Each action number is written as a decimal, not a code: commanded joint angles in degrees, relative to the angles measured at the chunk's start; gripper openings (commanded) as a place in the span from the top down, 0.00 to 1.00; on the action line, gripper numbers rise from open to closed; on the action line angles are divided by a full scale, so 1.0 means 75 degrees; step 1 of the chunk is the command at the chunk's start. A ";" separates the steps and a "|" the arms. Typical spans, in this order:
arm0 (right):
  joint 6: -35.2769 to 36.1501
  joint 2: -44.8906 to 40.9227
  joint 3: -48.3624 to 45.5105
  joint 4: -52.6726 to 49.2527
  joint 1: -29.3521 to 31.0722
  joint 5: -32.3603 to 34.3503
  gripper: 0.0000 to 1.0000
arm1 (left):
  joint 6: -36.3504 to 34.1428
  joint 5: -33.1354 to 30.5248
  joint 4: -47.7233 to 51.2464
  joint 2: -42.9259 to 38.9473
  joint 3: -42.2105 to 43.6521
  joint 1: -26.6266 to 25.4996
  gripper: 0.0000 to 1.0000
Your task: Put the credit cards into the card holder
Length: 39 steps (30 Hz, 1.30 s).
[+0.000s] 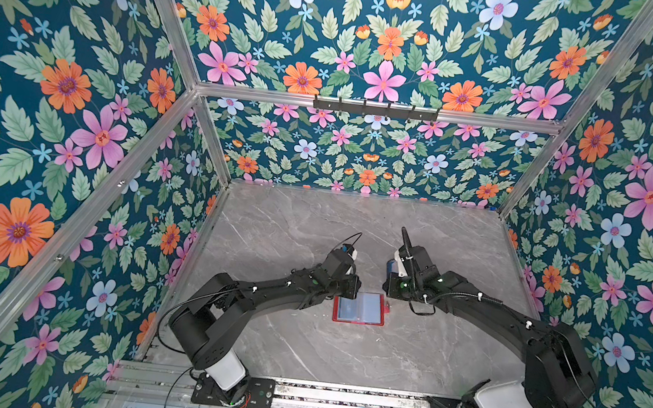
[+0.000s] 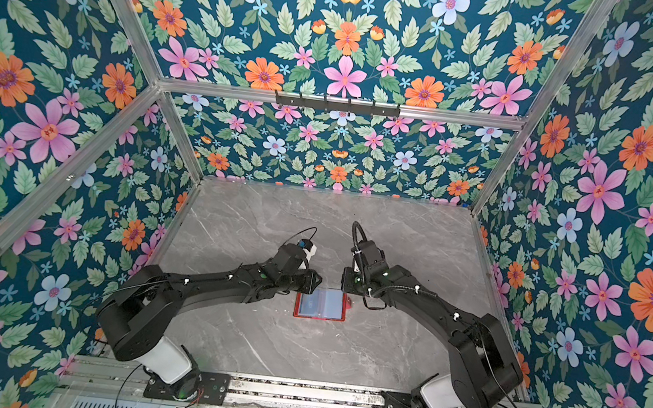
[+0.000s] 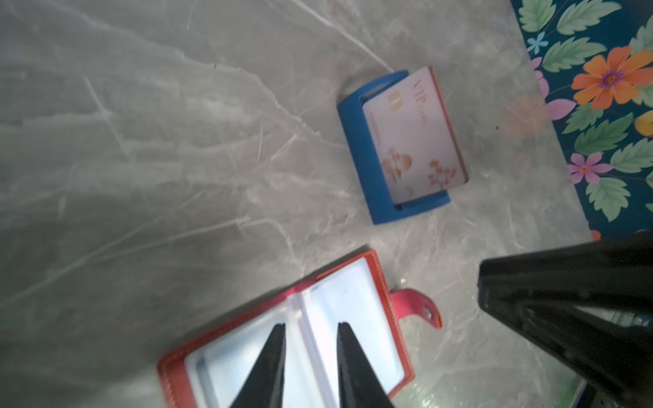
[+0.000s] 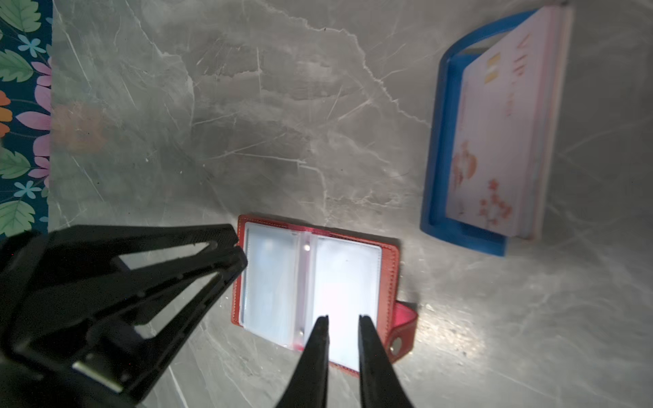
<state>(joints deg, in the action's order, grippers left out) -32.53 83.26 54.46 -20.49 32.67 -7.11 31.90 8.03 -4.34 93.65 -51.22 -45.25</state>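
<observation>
Red leather-look bifold card holder [image 1: 359,307] lies open, flat on the grey marble surface [image 1: 293,226] in both top views. Left wrist: left end effector [image 3: 311,333] slightly parted, empty, above it. Right wrist: right end effector [image 4: 342,321] likewise.

Grey marble-patterned desk [image 1: 293,226], shown in both top views. Just below the frame's centre a red leather-look bifold card holder [image 1: 361,307] lies flat and open on it, clear plastic sleeves upward, snap tab at its right edge. Apart from it stands a small blue plastic stand [image 3: 357,152] holding pale pink cards [image 3: 413,141].
</observation>
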 commanded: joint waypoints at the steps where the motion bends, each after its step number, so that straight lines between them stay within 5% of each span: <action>1: 0.0367 -0.0154 0.0124 -0.0572 -0.0320 0.0138 0.78 | -0.0171 -0.0015 0.0221 0.0401 -0.0539 0.0001 0.72; 16: 0.1331 0.0522 0.1143 -0.1393 -0.1720 -0.0266 0.53 | -0.0190 0.1055 0.0133 0.2897 -0.3309 0.0009 0.66; 39: 0.1581 0.2945 0.2835 -0.1733 -0.1837 -0.0844 0.59 | 0.0234 0.1641 0.0087 0.4099 -0.4138 0.0191 0.74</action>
<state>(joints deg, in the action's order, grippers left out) -21.04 104.97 75.16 -32.40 18.92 -13.06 33.10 19.27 -3.01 124.14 -81.95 -43.88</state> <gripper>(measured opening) 0.416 0.255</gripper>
